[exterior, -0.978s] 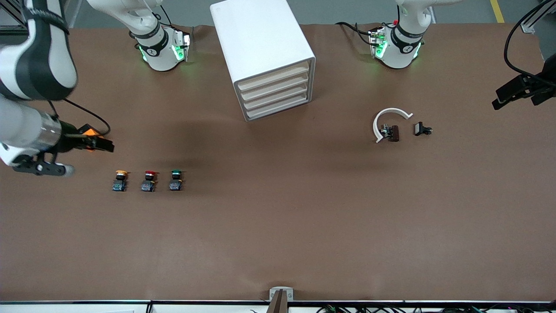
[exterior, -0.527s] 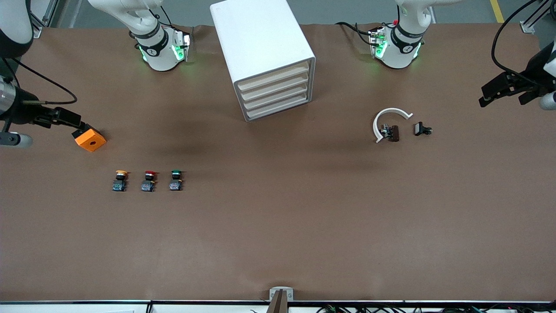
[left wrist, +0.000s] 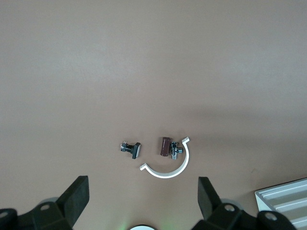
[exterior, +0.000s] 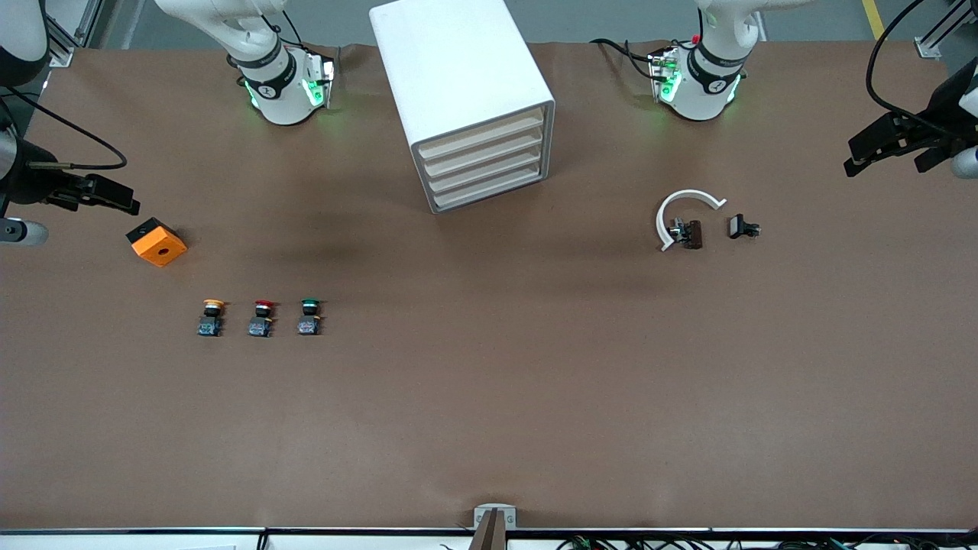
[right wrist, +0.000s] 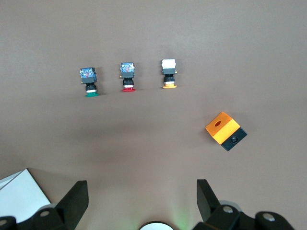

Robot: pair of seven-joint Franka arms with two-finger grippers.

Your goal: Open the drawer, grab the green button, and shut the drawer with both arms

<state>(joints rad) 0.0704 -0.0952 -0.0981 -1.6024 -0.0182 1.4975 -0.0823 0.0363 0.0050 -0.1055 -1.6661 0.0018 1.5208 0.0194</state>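
The white cabinet (exterior: 466,99) stands between the arm bases, and all four cream-fronted drawers (exterior: 483,164) are shut. The green-capped button (exterior: 309,316) stands on the table toward the right arm's end, in a row beside the red-capped (exterior: 261,318) and yellow-capped (exterior: 212,317) buttons. It also shows in the right wrist view (right wrist: 89,81). My right gripper (exterior: 114,197) is open and empty, up over the table's edge near an orange cube (exterior: 157,242). My left gripper (exterior: 879,149) is open and empty, up over the left arm's end of the table.
A white curved clip (exterior: 684,210), a small brown part (exterior: 691,234) and a small black part (exterior: 741,227) lie toward the left arm's end. The orange cube (right wrist: 224,130) lies beside the button row. A cabinet corner shows in the left wrist view (left wrist: 285,201).
My right gripper has drawn up and away from the orange cube; the cube still lies on the table. My left gripper has shifted slightly toward the bases.
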